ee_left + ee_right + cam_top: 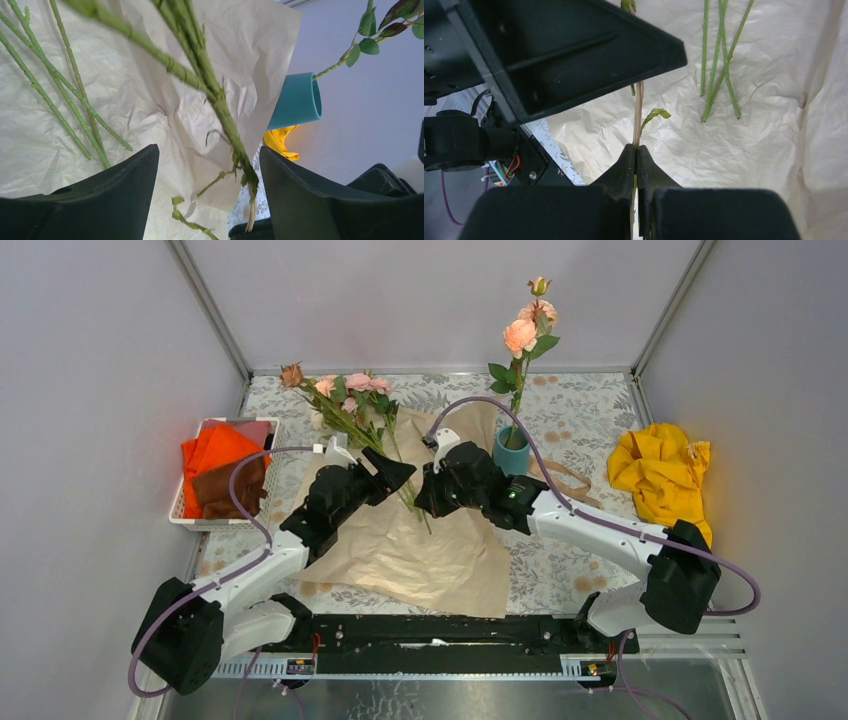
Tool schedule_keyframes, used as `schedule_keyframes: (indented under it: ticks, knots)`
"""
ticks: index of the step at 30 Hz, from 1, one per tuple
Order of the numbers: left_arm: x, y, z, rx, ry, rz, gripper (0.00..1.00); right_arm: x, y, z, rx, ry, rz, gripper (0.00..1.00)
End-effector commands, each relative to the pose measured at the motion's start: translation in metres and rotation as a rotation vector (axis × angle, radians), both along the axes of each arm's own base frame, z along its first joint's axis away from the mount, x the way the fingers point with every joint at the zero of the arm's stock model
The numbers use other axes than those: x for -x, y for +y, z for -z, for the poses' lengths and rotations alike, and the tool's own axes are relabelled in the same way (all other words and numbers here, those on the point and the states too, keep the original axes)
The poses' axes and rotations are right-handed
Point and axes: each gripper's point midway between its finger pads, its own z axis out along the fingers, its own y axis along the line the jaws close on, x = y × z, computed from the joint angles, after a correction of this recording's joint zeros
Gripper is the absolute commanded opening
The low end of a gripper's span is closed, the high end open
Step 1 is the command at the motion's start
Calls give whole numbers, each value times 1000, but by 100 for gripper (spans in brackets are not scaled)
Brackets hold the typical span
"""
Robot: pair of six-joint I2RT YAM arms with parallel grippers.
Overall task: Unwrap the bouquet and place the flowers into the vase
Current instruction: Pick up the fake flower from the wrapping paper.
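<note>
Right tool (636, 149) pinches a stem (638, 115) above crinkled paper (420, 550); left tool (209, 150) gapes astride it, vase (511, 452) nearby.

green stems (220, 100) between wide-spread left pincer (209, 148), crinkled paper (140, 100) behind, teal vase (295, 100)

vase (511, 452) 1 | paper sheet (420, 560) 1 | basket (215, 525) 1 | yellow cloth (660, 470) 1
</note>
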Motion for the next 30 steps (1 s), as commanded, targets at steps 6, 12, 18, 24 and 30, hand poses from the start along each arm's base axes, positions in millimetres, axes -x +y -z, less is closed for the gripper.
schedule_keyframes:
  ticks: [6,12,18,24,30]
  knots:
    - [-10,-16,-30,31,-99,79,46,13,5,-10,-68,-1,-20,0]
    - [-9,-15,-22,15,-87,81,8,14,4,-10,-68,1,-20,0]
    - [-5,-17,-16,-7,-91,109,0,16,2,-11,-52,-3,-25,5]
    - [4,-21,-16,-43,-133,181,0,3,-14,-25,6,-79,35,40]
    - [19,-29,-16,-58,-171,285,0,-13,-31,-54,52,-195,97,47]
